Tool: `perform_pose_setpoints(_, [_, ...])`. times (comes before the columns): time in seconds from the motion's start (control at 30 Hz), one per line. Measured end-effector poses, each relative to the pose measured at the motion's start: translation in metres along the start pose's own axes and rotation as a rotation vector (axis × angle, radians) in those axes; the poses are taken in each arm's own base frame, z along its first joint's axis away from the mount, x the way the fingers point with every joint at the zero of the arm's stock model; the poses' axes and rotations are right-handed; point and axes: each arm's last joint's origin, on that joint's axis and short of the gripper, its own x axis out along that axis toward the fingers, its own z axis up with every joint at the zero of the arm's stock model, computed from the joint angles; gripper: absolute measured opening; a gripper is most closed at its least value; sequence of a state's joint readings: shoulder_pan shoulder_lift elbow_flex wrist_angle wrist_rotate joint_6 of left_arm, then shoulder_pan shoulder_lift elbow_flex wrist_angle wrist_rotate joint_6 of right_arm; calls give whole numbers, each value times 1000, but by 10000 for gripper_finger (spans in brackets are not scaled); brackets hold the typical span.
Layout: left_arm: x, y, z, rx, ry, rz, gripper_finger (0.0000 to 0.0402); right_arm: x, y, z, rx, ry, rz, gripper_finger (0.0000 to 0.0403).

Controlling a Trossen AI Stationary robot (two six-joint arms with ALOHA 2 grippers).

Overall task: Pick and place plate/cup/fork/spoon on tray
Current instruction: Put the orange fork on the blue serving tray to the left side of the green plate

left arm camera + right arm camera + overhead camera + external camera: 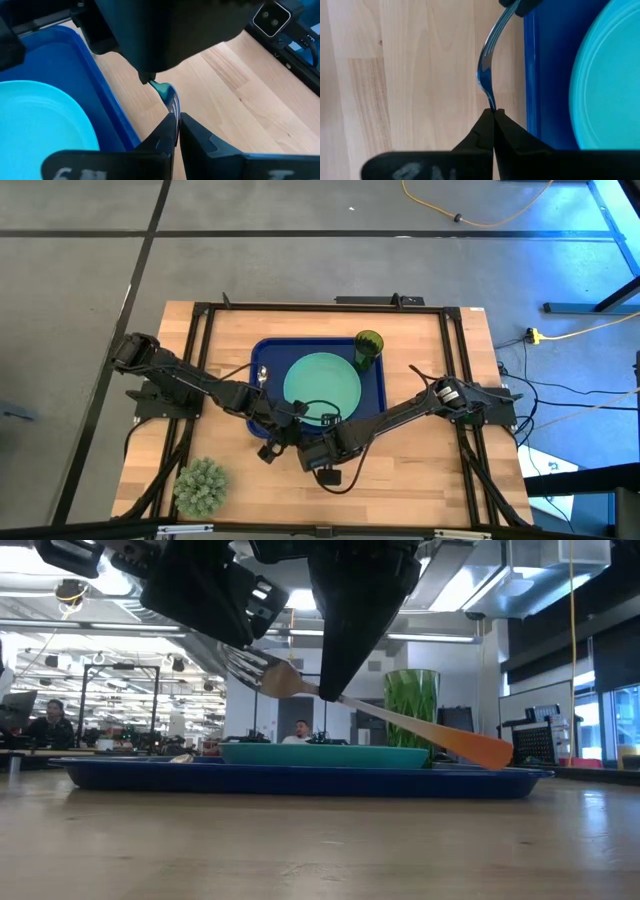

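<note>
I held the fork in the air just off the near edge of the tray, both claws pinched on it at once: my right gripper closed on its neck, my left gripper closed on the tines. Its orange handle slanted down in front of the tray. The plate lay in the tray's middle, the cup stood at its far right corner, and the spoon lay by its left rim.
</note>
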State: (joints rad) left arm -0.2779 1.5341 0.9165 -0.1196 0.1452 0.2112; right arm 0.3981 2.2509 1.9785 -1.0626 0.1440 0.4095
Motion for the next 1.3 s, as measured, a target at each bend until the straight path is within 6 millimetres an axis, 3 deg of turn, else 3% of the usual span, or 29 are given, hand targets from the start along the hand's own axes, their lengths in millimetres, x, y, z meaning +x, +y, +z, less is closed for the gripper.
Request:
perform_pose_setpoints(0.33, [0,3,-1,-161,4,35,37,0,0,0,1,3,5,0])
perform_pose_setpoints(0.57, [0,1,-1,-161,8,30,63,0,1,0,1,-1,9,0])
perform_pose_setpoints(1.07, [0,0,-3,-161,32,22,56,0,1,0,1,-2,7,0])
perform_pose_setpoints(1.3, [4,0,-11,-149,106,35,19,0,0,1,1,-7,0,0])
